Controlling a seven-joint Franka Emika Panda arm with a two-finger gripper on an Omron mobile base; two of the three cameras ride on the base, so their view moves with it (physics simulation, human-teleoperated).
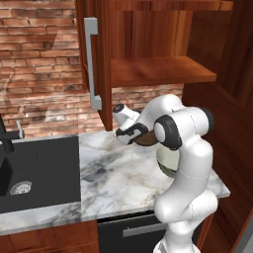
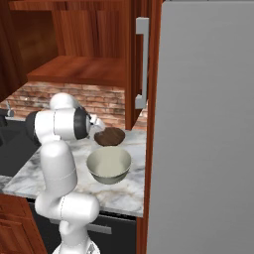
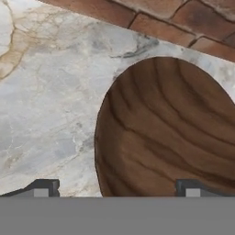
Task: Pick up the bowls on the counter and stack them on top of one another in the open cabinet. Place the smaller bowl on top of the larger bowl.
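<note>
Two bowls sat on the counter (image 2: pixel 130 191) below the open cabinet (image 1: pixel 163 71): the brown bowl (image 2: pixel 109 136) far, near the brick wall (image 1: pixel 39 64), and the pale bowl (image 2: pixel 109 165) just nearer, beside it. The gripper (image 3: pixel 117 187) hung low over the brown bowl's left rim, jaws spread wide and pinching nothing. In the hand view one fingertip (image 3: pixel 42 188) stood over bare marble left of the rim, the other (image 3: pixel 195 188) over the bowl's wood-grained inside. The cabinet shelf (image 2: pixel 79 69) lay above, and the sink (image 1: pixel 39 173) well to the left.
</note>
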